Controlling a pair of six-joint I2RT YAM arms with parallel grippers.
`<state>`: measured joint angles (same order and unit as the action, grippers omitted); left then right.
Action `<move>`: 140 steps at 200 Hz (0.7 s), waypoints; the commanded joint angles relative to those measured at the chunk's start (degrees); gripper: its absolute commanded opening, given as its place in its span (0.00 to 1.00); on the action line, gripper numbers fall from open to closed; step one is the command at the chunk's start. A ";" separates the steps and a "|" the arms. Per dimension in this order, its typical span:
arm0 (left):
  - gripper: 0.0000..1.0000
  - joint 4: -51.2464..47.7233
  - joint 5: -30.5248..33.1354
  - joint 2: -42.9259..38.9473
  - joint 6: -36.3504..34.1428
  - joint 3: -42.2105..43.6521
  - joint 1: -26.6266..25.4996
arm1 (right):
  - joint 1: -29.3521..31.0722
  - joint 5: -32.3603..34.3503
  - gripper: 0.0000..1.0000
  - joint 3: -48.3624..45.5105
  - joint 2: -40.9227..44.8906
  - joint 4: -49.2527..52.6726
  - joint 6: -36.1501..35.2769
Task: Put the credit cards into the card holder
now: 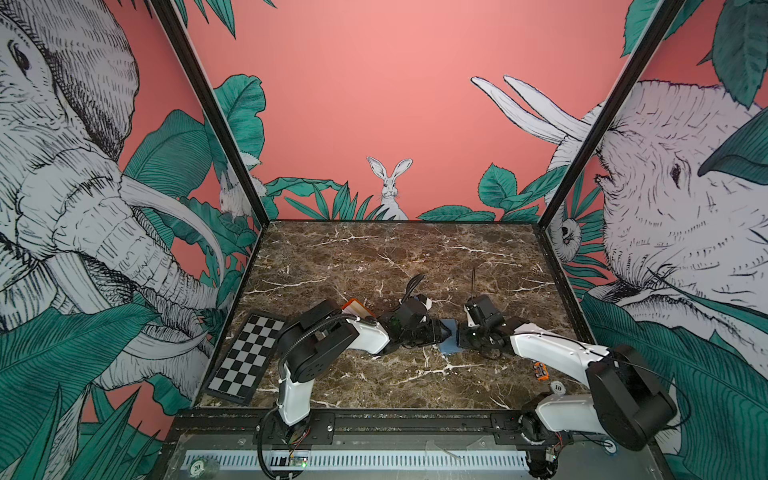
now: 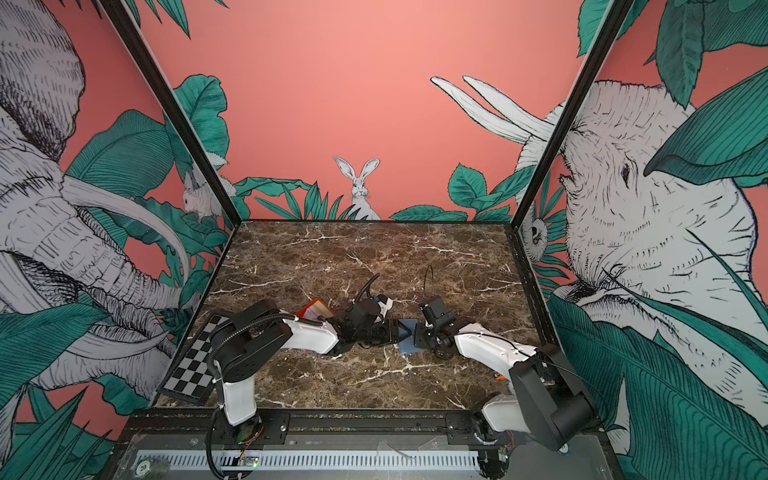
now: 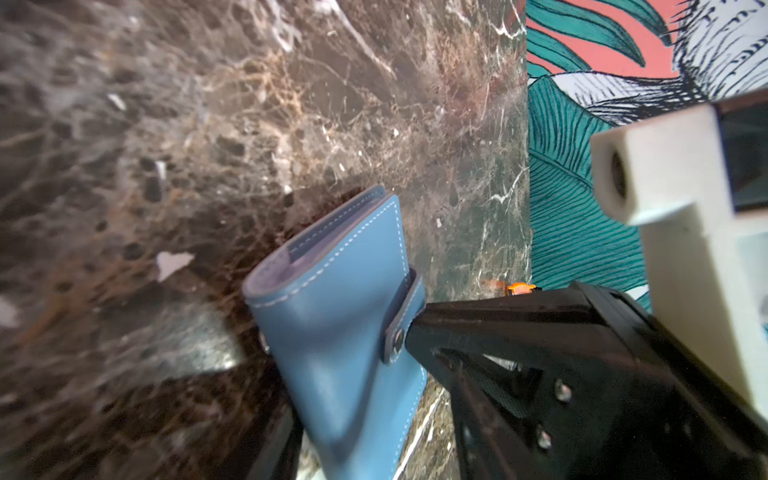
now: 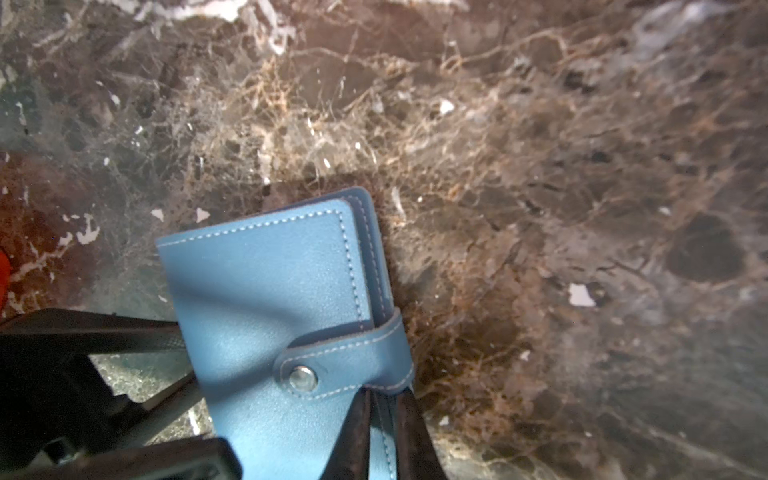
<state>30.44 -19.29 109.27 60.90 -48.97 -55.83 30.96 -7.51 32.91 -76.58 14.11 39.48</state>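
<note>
Showing its snap tab (image 4: pixel 303 378) fastened, the card holder (image 4: pixel 266 291) sits at the middle of the table (image 1: pixel 374 257). The right pincer (image 4: pixel 387 399) clamps narrowly on its edge beside the tab. The left pincer (image 1: pixel 440 332) is at the opposite side, grip state indeterminate.

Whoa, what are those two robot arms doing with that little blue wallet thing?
Both arms are at the card holder, a small blue wallet that is snapped shut. The right gripper pinches its edge right beside the snap tab. The left gripper sits at the opposite side with its jaws apart around it. Nothing is going in yet.
</note>
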 commanded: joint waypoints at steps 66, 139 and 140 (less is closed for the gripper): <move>0.47 8.37 -3.49 -2.71 -0.60 1.14 -0.53 | -0.29 0.24 0.14 -0.56 0.26 0.90 0.87; 0.37 12.61 -5.99 -2.62 -0.69 1.93 -0.60 | -2.09 -3.06 0.14 -1.03 2.14 0.39 0.95; 0.37 12.66 -6.01 -2.60 -0.70 1.89 -0.59 | -2.11 -3.09 0.14 -1.02 2.18 0.35 0.95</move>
<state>38.76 -22.55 109.27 60.45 -47.51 -55.83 29.54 -8.84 32.88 -75.50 14.83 40.12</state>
